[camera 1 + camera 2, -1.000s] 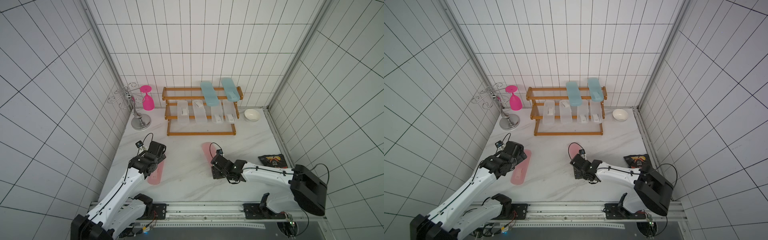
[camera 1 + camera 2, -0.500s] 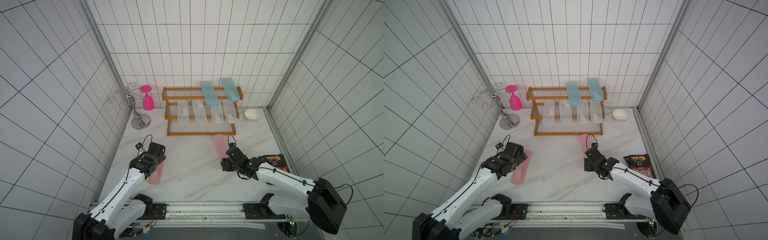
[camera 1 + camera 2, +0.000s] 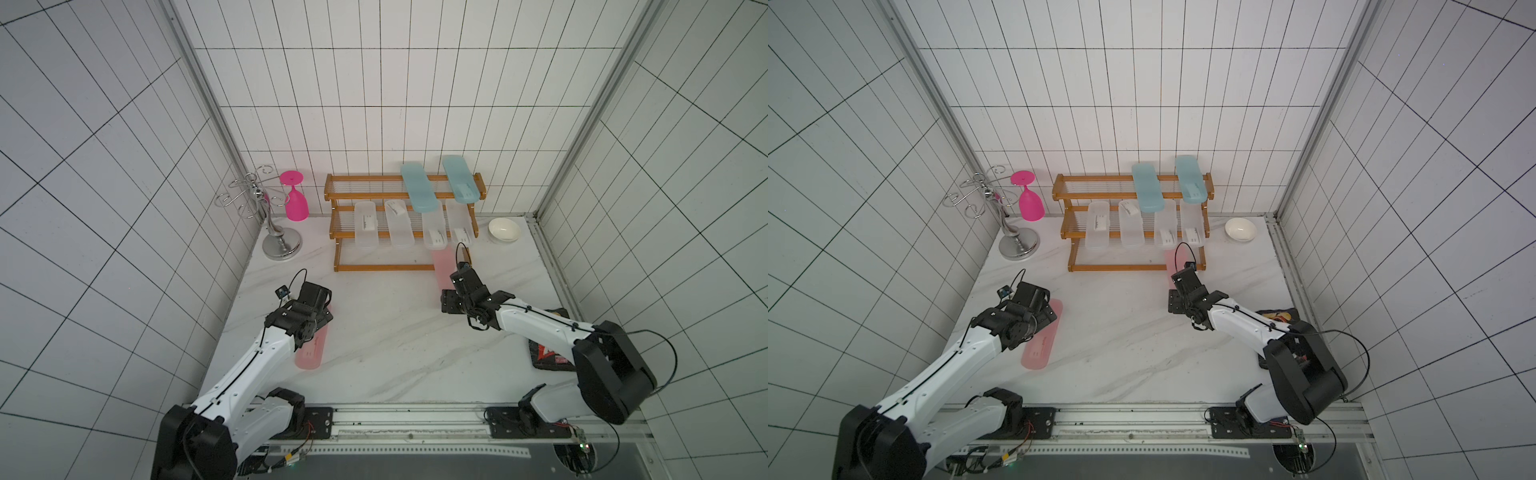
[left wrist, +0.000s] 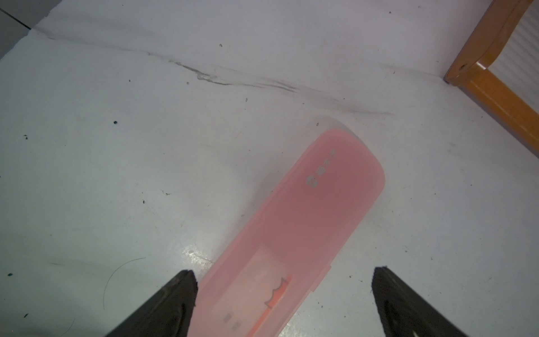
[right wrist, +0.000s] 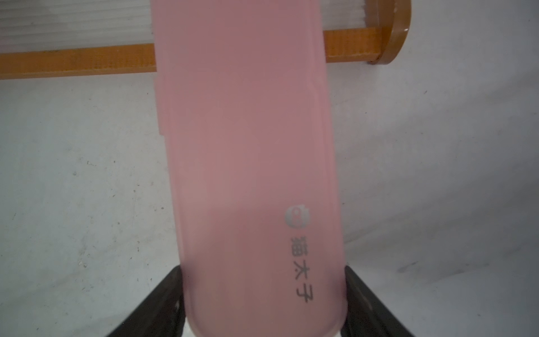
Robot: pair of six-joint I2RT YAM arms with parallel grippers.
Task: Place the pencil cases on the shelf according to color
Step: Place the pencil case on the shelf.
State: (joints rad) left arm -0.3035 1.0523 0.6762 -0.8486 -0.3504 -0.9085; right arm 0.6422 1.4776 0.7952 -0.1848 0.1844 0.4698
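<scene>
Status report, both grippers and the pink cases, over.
Right gripper shut on pink translucent plastic pencil case, far end over bottom rail of orange-brown wooden shelf. Left gripper open, astride second pink case on table. Frosted clear cases overhang just above.

Silver wire stand with round base [image 3: 282,246] at back left of white marble tabletop [image 3: 395,328]; bright pink plastic goblet [image 3: 296,204] upside down just beside. Small white bowl [image 3: 504,230] back right. Dark snack packet [image 3: 547,358], partly hidden, near right edge.

Marble table [image 3: 395,340] under shelf [image 3: 386,267], pink case [image 3: 309,353]

Pink case [image 5: 248,131] tip off-frame.
</scene>
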